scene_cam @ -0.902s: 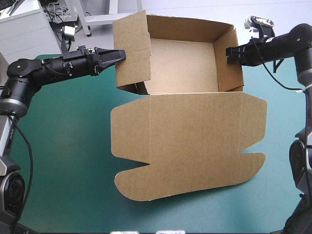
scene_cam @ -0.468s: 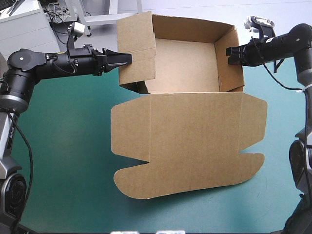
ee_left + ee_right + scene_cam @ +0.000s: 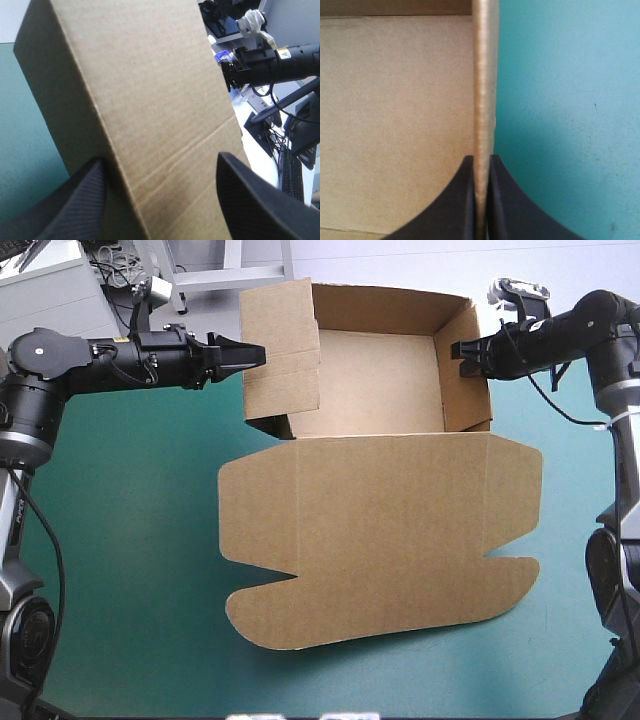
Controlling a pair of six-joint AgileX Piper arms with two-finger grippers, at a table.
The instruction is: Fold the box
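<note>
High view shows the box (image 3: pixel 375 390) at the far middle of the table, an open brown tray with its walls raised and its lid (image 3: pixel 380 535) lying flat on the teal-green cover (image 3: pixel 130 540), reaching toward the near edge. The left wall (image 3: pixel 282 355) stands upright, taller than the rest, and the left gripper (image 3: pixel 258 353) comes in from the left with its tips at that wall's outer face. In the left wrist view its black fingers (image 3: pixel 75 200) stand wide apart, the brown wall filling the gap between them and one finger close against the board; nothing is clamped. The right gripper (image 3: pixel 460 348) reaches in from the right at the top of the right wall (image 3: pixel 465 390). In the right wrist view its fingers (image 3: pixel 462 200) are all but together, pinching the wall's thin edge, with the tray's floor on one side and bare cover on the other.
</note>
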